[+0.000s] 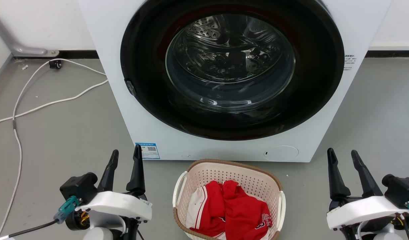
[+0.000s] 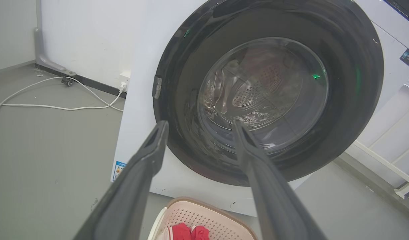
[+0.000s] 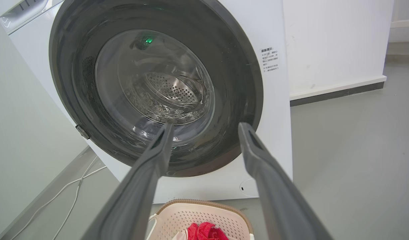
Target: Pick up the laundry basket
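Hanging at lower left, jaws parted and empty: left gripper (image 1: 126,150). Blue QR-code sticker (image 1: 147,151), print too small to read, on white washing machine (image 1: 104,50). On floor (image 1: 57,133) just before it, between both grippers, laundry basket (image 1: 204,175) holding red-and-white clothes (image 1: 234,206). At lower right, right gripper (image 1: 342,151) likewise parted, empty.

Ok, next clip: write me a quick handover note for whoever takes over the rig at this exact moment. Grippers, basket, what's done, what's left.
Left gripper: open, holding nothing, to the left of the basket.
Right gripper: open, holding nothing, to the right of the basket.
Laundry basket: on the floor in front of the washing machine, between the two grippers and touched by neither. Red and white clothing lies inside.
Done: no part of the pick-up yet.
Left: bring the grippers to the white side handles, probably one each, then grip and lift.
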### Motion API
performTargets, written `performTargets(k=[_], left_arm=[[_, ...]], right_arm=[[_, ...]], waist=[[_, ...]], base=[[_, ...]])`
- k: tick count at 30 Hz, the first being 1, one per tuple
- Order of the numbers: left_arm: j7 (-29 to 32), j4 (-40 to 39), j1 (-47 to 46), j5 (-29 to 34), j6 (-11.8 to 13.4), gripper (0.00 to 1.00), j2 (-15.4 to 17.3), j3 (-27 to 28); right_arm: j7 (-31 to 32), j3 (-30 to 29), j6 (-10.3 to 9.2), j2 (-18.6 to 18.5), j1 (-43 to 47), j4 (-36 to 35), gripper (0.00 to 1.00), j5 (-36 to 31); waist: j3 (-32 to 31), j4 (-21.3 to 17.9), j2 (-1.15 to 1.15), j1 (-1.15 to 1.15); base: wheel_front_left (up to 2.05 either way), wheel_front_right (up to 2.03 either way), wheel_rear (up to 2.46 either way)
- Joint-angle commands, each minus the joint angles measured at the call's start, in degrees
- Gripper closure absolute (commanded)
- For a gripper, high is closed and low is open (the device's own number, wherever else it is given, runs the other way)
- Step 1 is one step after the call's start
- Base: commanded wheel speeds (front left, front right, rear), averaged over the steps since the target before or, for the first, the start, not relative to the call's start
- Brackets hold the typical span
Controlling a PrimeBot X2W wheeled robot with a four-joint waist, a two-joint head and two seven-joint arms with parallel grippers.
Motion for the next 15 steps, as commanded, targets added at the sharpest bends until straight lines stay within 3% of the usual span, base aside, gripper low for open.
performTargets(k=[1, 15], left_arm=[[-0.51, -0.48, -1.22, 1.48, 0.15, 0.0, 0.16, -0.2], [-2.31, -0.29, -1.51, 9.34, 0.81, 0.0, 0.16, -0.93]], right_arm=[[-0.47, 0.0, 0.0, -0.05, 0.22, -0.95, 0.0, -1.59], [-1.37, -0.16, 0.0, -0.02, 1.0, -3.12, 0.0, -9.48]], waist=[[0.04, -0.01, 0.0, 0.0], [0.64, -0.06, 0.0, 0.0]], base=[[0.0, 0.0, 0.0], [0.0, 0.0, 0.0]])
